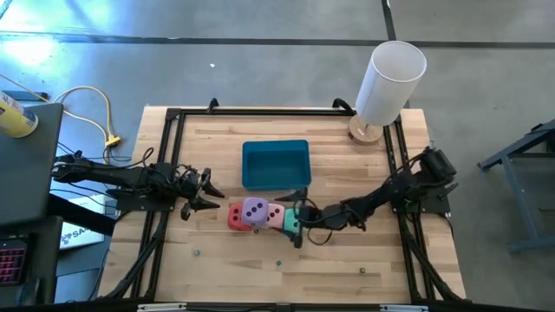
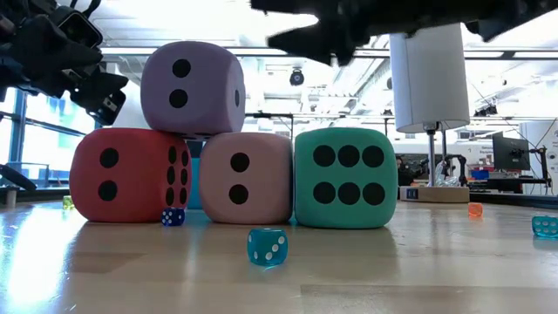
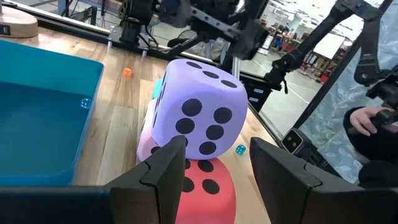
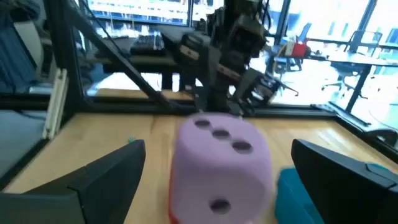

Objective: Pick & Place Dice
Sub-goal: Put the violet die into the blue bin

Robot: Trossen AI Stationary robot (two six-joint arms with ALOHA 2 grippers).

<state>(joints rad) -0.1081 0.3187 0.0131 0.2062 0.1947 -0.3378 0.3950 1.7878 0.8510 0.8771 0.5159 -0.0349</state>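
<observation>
Four dice sit mid-tabletop, at 6 o'clock of the blue tray: purple atop red, pink, teal. My right tool, fingers wide apart, flanks their 3 o'clock side; left tool, fingers half apart, empty, waits at 9 o'clock. Tiny dice lie scattered around.

Your left arm reaches in from table's left side, left gripper with fingers parted, holding nothing. Your right arm bends in from right edge, right gripper raised, fingers spread wide, empty.
</observation>
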